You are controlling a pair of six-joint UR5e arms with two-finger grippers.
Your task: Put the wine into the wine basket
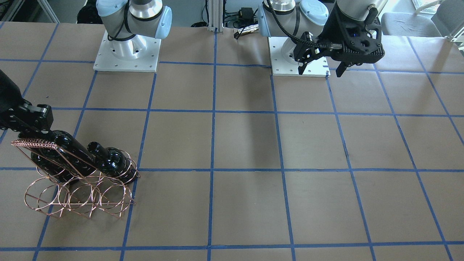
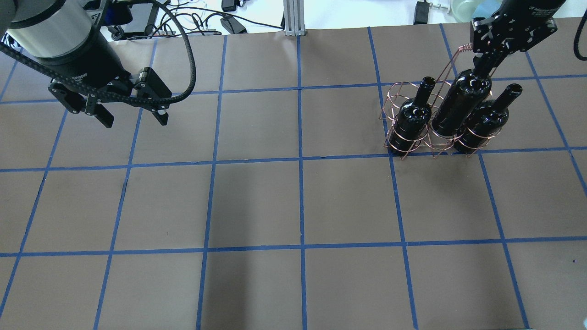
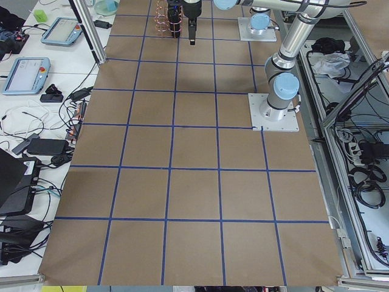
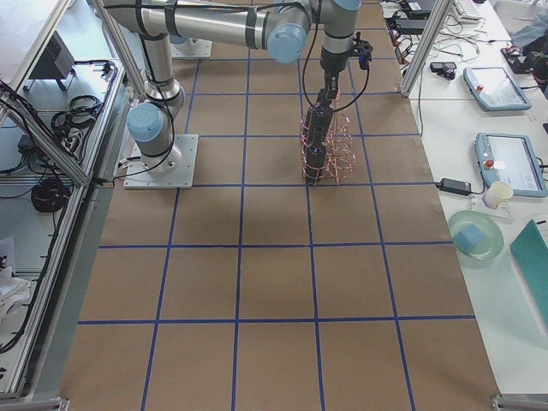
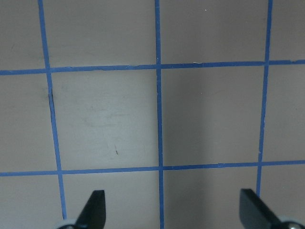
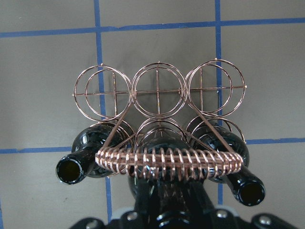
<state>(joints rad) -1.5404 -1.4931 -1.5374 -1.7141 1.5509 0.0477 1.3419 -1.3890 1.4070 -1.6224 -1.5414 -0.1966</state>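
The copper wire wine basket (image 2: 464, 47) stands at the table's far right, its coil-wrapped top bar (image 6: 167, 160) across the right wrist view. Three glossy black wine bottles sit in its rear rings. My right gripper (image 2: 484, 62) is shut on the neck of the middle bottle (image 2: 461, 103), which stands higher than its neighbours (image 2: 412, 117) (image 2: 486, 119), its base in the ring. In the front view this gripper (image 1: 40, 123) holds that bottle (image 1: 63, 146) behind the basket (image 1: 34, 144). My left gripper (image 2: 130, 117) is open and empty, hovering over the table at the far left.
The basket's front row of rings (image 6: 157, 90) holds nothing. The brown table top (image 2: 298, 206) carries a blue tape grid. The arm bases (image 1: 127, 54) (image 1: 299, 58) stand at the robot's edge. The left wrist view shows only table and the left gripper (image 5: 174, 210).
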